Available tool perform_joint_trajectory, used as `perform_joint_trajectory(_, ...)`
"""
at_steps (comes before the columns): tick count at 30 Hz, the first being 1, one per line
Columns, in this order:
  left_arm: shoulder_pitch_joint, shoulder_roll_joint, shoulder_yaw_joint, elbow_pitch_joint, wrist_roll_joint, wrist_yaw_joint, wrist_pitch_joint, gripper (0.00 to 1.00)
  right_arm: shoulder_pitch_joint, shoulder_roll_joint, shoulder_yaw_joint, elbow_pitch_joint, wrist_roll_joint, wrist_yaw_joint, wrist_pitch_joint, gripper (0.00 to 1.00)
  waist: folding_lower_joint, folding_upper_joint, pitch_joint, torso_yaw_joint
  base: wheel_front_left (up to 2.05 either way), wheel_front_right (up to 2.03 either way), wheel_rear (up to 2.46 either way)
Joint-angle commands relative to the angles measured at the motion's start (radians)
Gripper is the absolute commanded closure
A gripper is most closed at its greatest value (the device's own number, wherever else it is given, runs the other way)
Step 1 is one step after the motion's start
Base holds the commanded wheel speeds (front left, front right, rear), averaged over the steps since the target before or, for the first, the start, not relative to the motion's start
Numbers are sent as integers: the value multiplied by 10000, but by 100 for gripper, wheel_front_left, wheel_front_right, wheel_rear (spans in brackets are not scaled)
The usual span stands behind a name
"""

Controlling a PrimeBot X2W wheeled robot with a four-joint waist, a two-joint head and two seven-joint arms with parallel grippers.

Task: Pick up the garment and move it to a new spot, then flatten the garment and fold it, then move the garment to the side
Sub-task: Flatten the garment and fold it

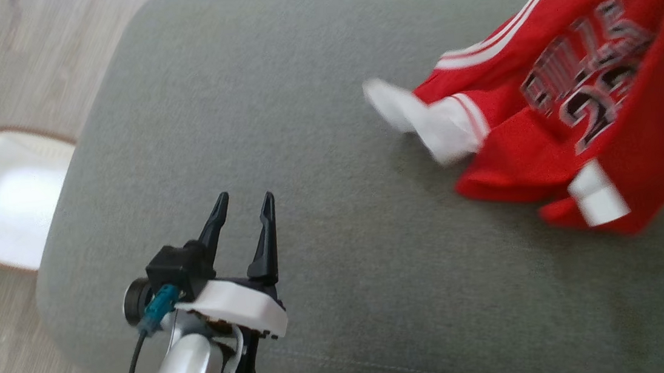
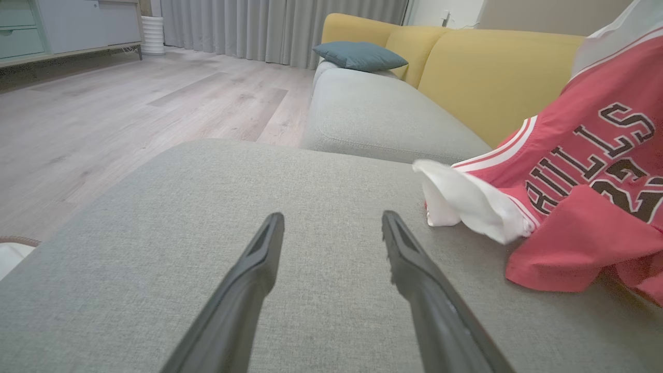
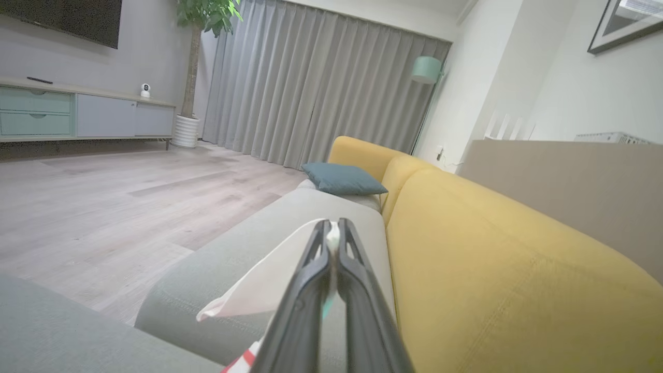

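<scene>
Left gripper (image 1: 246, 196): near left, over grey seat cushion (image 1: 301, 122), fingers spread, empty; likely free for second corner. Red jersey (image 1: 576, 126): far right, raised, lower folds touching cushion. Right gripper (image 3: 334, 224): clamped on jersey's white edge, holding it up for relocation.

Home living rm: yellow sofa (image 3: 492, 259), curtains (image 3: 321, 88), TV cabinet (image 3: 77, 116).

Left claw (image 1: 246, 196) hovers spread open; right claw (image 3: 334, 224) pinches the garment (image 3: 261, 287).
</scene>
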Motion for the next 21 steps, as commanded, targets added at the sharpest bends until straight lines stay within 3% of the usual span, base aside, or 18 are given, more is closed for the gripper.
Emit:
perform_joint_trajectory(1, -515, 24, 209, -337, -129, -25, -122, 0, -881, -246, 246, 209, -218, 65, -241, 100, 0, 0, 460, 417, 0, 0, 0)
perform_joint_trajectory(3, -584, 23, 174, -346, -184, 14, -122, 0, -1413, -427, 429, 838, -478, 65, -334, 100, 0, 0, 656, 516, 0, 0, 0)
perform_joint_trajectory(4, -621, 23, 169, -355, -207, 25, -122, 0, -1645, -481, 471, 1155, -618, 65, -334, 69, 0, 0, 747, 547, 0, 0, 0)
perform_joint_trajectory(5, -655, 23, 164, -366, -225, 32, -122, 0, -1838, -499, 512, 1493, -755, 65, -280, 0, 0, 0, 825, 563, 0, 0, 0)
perform_joint_trajectory(12, -863, 22, 133, -455, -367, 140, -122, 0, -2598, -222, 537, 2833, -1162, 65, -584, 0, 0, 0, 1116, 368, 0, 0, 0)
perform_joint_trajectory(21, -900, 21, 516, -468, -202, 140, -122, 0, -2211, 698, 684, 3773, -593, 65, -1579, 0, 0, 0, 577, -659, 0, 0, 0)
